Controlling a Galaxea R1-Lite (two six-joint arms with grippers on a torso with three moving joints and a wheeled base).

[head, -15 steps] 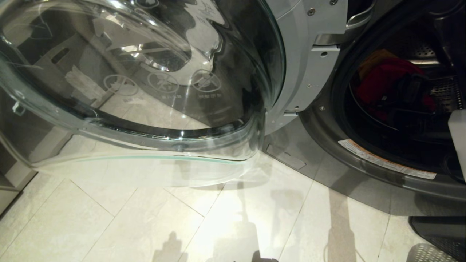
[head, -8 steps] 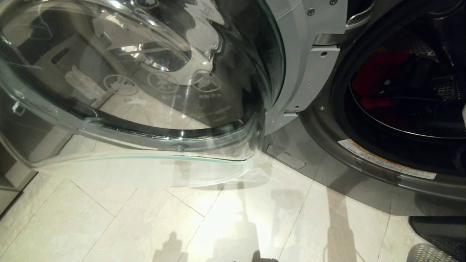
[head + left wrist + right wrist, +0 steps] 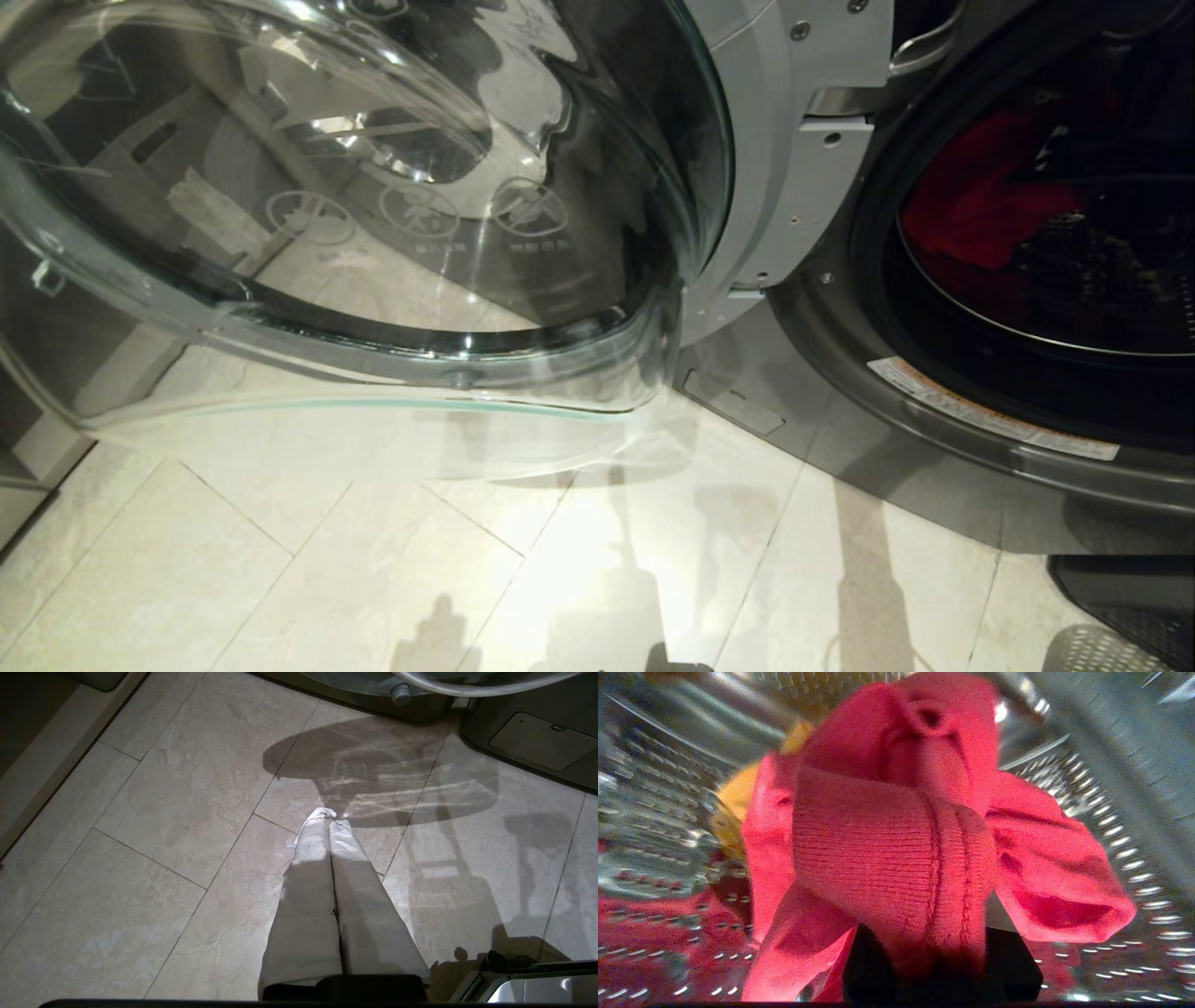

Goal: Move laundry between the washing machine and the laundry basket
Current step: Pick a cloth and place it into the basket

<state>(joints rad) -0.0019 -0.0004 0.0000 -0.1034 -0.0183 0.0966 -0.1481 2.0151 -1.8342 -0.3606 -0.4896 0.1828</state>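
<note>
One washing machine (image 3: 822, 439), dark grey, front-loading.
One round glass door (image 3: 355, 215), swung open; three round pictogram symbols printed on its glass.
One perforated steel drum (image 3: 1101, 826).
One long warning label (image 3: 990, 408) on the rim of the drum opening.
One rectangular access flap (image 3: 542, 742) low on the machine front.
Two garments counted: one red-pink garment (image 3: 896, 849); one yellow-orange garment (image 3: 738, 793), mostly hidden behind the red one.
One left gripper (image 3: 329, 821), two cloth-covered fingers (image 3: 313, 844).
Tiled floor (image 3: 280, 560): tile count cannot be told.
</note>
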